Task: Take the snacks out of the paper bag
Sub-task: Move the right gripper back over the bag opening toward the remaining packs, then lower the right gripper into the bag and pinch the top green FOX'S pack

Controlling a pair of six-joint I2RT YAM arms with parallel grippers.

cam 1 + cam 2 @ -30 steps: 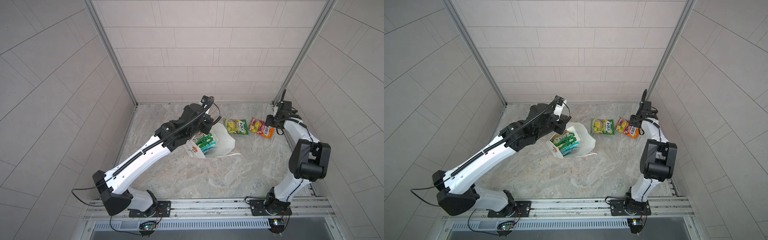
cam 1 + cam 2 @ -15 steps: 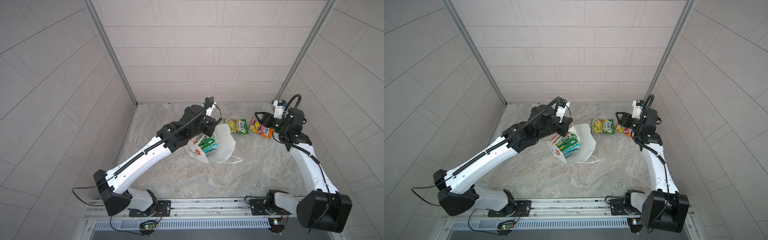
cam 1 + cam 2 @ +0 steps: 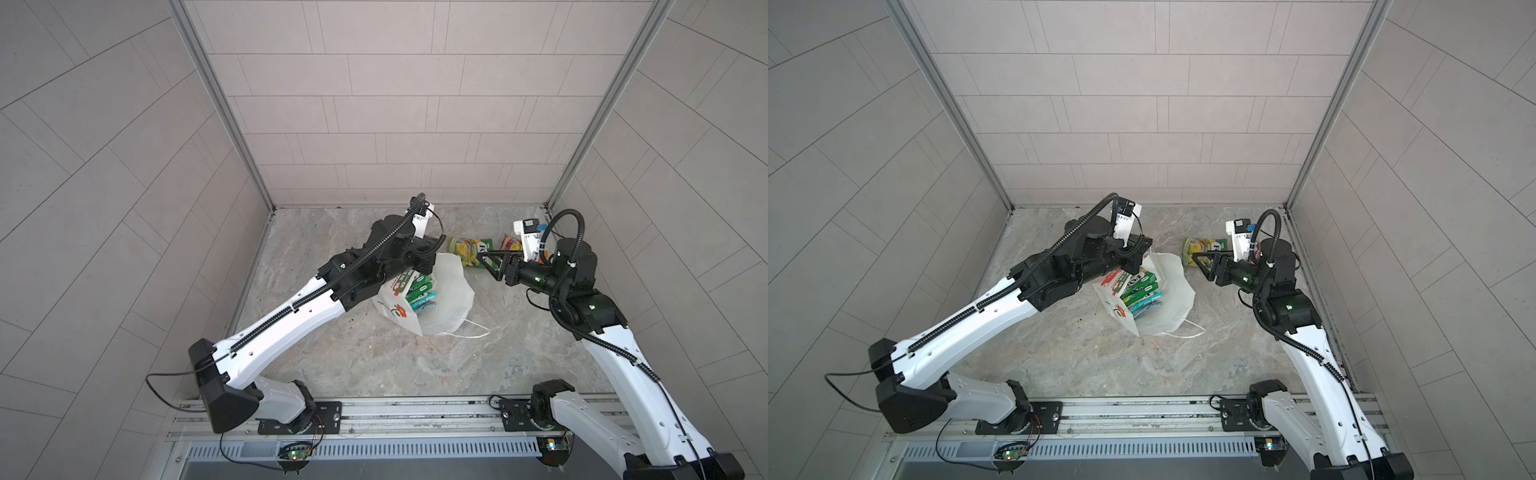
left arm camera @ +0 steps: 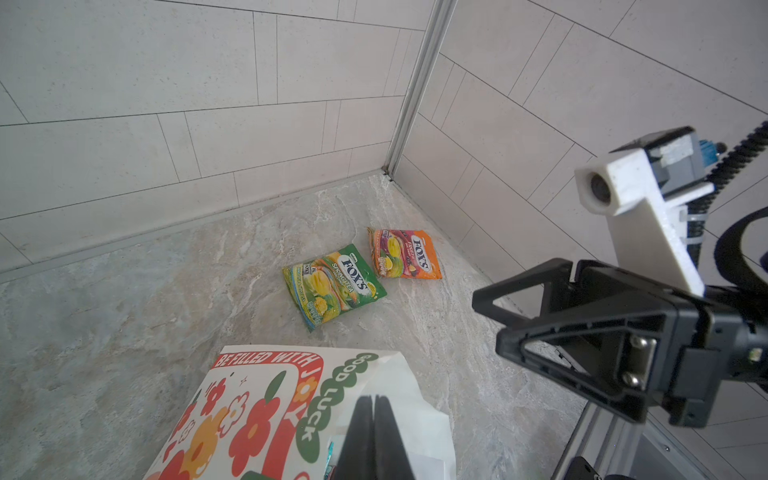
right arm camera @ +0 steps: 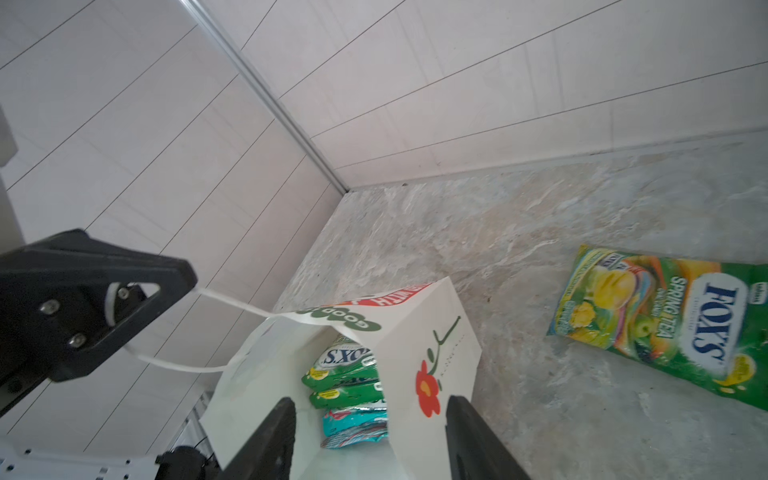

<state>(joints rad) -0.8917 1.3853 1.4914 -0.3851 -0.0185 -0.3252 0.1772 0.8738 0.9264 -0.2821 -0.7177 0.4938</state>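
The white paper bag [image 3: 441,308] [image 3: 1168,308] stands tilted mid-floor with its mouth toward my right arm. My left gripper [image 3: 427,258] [image 4: 374,419] is shut on its white handle [image 5: 232,301], holding the top up. Inside, stacked snacks show: green packets [image 5: 345,374] over teal ones [image 5: 353,424]. Two snacks lie on the floor behind the bag: a green packet [image 3: 467,251] [image 4: 332,286] and an orange-pink one [image 4: 405,253]. My right gripper [image 3: 484,261] [image 5: 370,440] is open just before the bag's mouth, nothing between its fingers.
Tiled walls close in the marble floor [image 3: 374,353] on three sides. The bag's other handle [image 3: 471,332] trails on the floor in front. The arm bases sit on a rail [image 3: 395,415] at the near edge.
My right arm has swung from the back right corner leftward to the bag's mouth, gripper staying open. The left gripper has kept hold of the handle and shifted the bag slightly forward.
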